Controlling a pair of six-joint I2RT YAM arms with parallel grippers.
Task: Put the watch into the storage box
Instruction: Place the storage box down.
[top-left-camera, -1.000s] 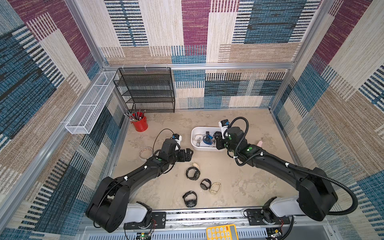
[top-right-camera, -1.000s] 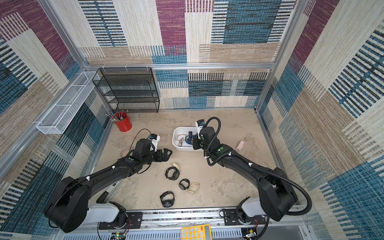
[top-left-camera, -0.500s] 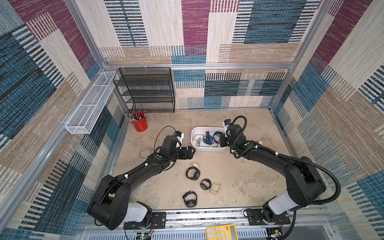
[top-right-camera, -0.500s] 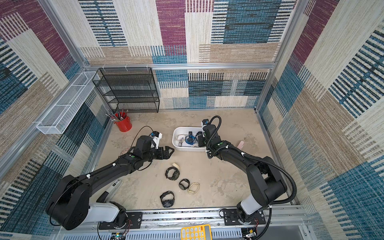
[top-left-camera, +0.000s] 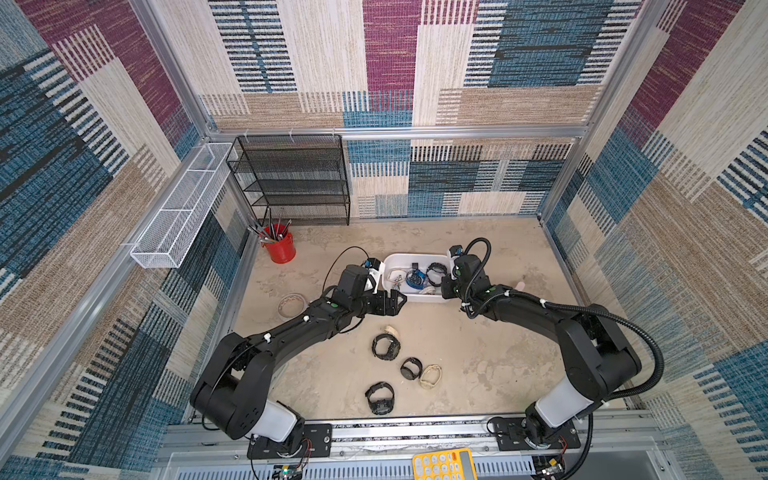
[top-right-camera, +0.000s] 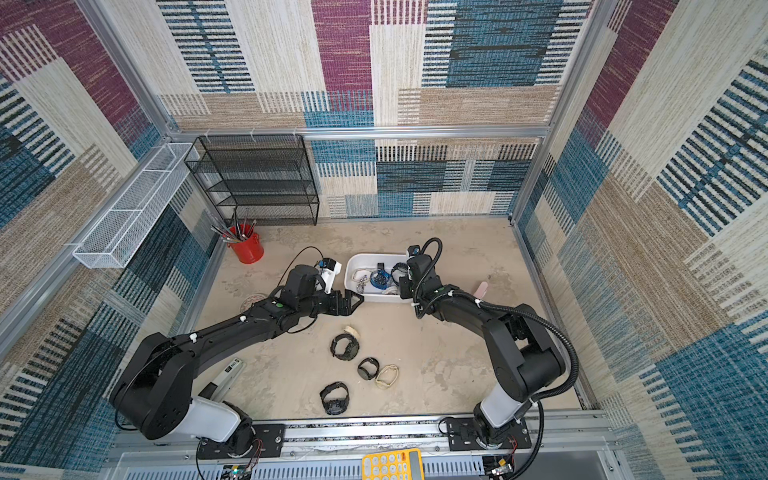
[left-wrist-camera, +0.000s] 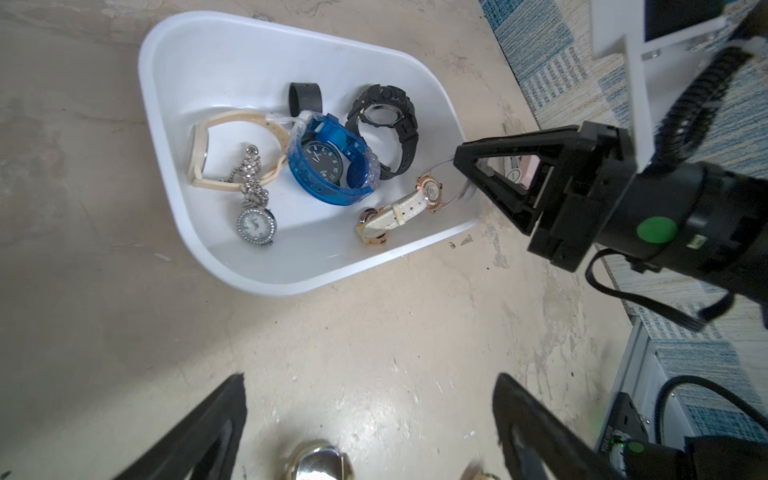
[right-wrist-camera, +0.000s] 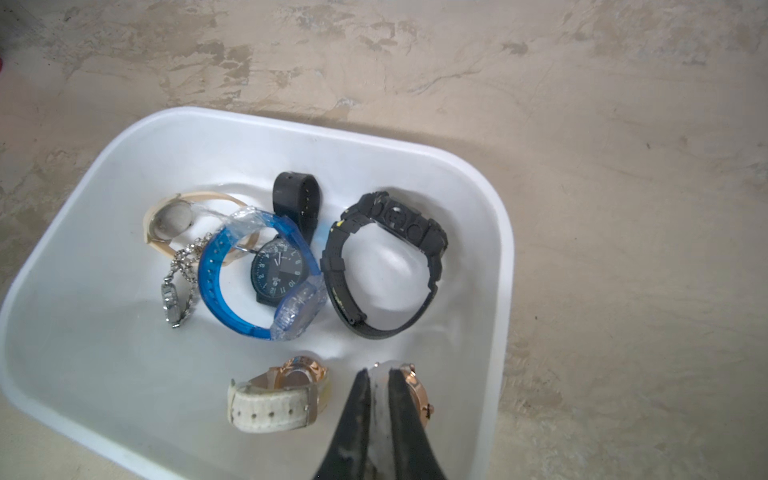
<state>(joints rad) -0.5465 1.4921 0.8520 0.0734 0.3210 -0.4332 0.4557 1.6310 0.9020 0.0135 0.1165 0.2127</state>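
While the right gripper (right-wrist-camera: 379, 371) pinches: rose-gold watch (right-wrist-camera: 415, 390) held by its thin pale band, inside the storage box (right-wrist-camera: 104, 340), near the wall closest to the wrist.
Snag risk: the band may cling to the jaws on release and ride back out over the rim.
Crowding risk: white-strap watch (right-wrist-camera: 270, 409), just beside the fingertips, could get nudged.
Idle side: left gripper (left-wrist-camera: 370, 380) spread wide, empty, short of the box.

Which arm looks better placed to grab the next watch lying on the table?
Left. The left gripper hangs open over the table, close to the pale watch there; the right gripper is shut on the rose-gold watch inside the storage box, so it seems busy.
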